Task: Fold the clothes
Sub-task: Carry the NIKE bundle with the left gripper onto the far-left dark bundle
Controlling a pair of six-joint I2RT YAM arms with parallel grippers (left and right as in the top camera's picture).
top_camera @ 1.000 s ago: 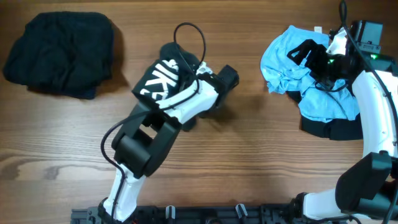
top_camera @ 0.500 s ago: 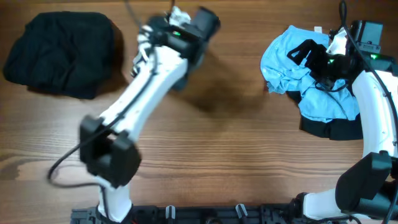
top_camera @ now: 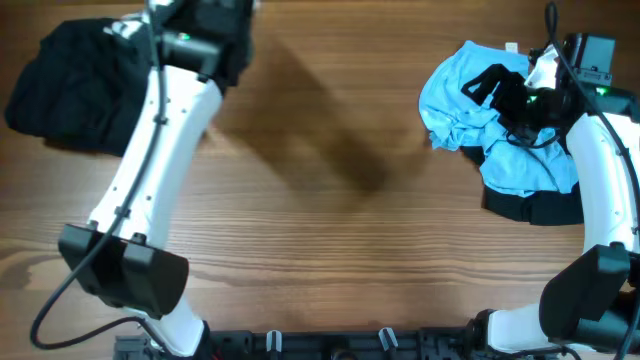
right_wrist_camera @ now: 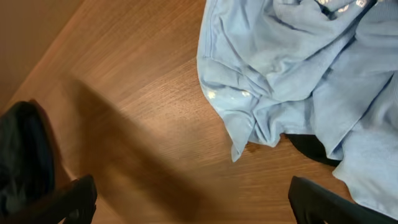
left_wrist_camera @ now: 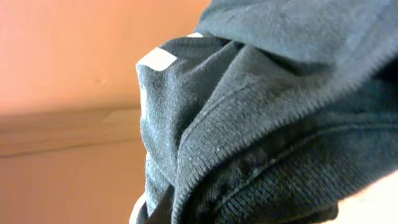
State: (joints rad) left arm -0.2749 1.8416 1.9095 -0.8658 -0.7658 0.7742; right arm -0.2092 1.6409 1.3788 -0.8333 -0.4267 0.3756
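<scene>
Overhead view of a brown wooden bench (top_camera: pixel 380 260) with two white robot arms. The left arm stretches to the far left corner, and the left pincer (top_camera: pixel 222 30) sits at the right edge of a crumpled heap of black cloth (top_camera: pixel 90 85).

In the left wrist view, dark knitted fabric (left_wrist_camera: pixel 267 112) with a ribbed hem fills most of the frame, very close to the camera, and white printed lettering shows at its upper left fold. This pincer is gripping the cloth.

On the far right side of the bench lies a crumpled light blue cotton garment (top_camera: pixel 500 130), bunched up and unfolded. It partly covers a black garment (top_camera: pixel 530 208) whose edge shows along its near side. The right pincer (top_camera: pixel 520 105) hangs above the blue garment. In the right wrist view, its two dark fingers (right_wrist_camera: pixel 68 199) are spread wide apart, holding nothing. The blue garment (right_wrist_camera: pixel 298 74) lies beyond them, with bare wood between the fingers.
</scene>
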